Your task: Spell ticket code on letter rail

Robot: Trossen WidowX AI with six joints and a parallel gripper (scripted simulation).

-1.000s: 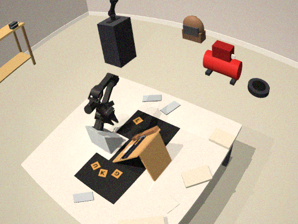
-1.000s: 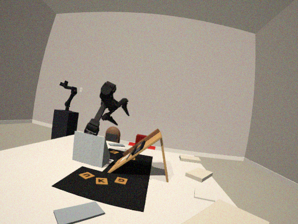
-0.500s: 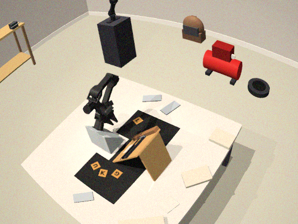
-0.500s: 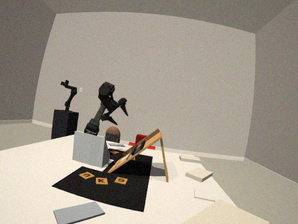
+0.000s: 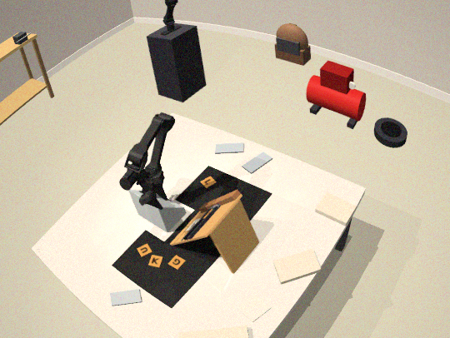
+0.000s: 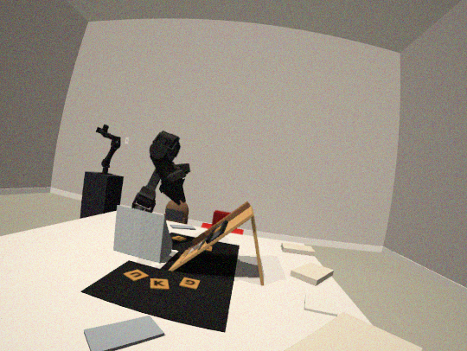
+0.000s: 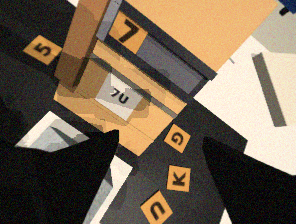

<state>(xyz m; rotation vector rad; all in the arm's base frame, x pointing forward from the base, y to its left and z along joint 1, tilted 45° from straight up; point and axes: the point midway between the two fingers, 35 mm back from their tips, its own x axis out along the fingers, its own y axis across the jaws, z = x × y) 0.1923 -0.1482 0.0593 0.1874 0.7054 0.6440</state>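
The wooden board [image 5: 235,237] [image 6: 235,220] [image 7: 215,30] leans over the black mats. Its ticket [image 7: 121,102] reads 7U. A 7 tile [image 7: 128,32] sits in the dark rail [image 7: 167,57], at the closed end by the brown block; the rest of the rail is bare. Tiles U [image 5: 144,250] [image 6: 136,275] [image 7: 156,207], K [image 5: 155,260] [image 6: 159,283] [image 7: 179,178] and G [image 5: 177,262] [image 6: 189,283] [image 7: 177,138] lie on the near mat. Tile 5 [image 7: 42,49] and tile L [image 5: 208,181] lie on the far mat. My gripper [image 7: 160,138] is open and empty, above the board's lower-left side.
A grey wedge block [image 5: 156,216] [image 6: 138,233] stands beside the board, below the arm. Flat grey plates [image 5: 229,148] [image 5: 257,162] [image 5: 126,297] and beige slabs [image 5: 335,208] [image 5: 297,266] lie around the counter, some near its edge.
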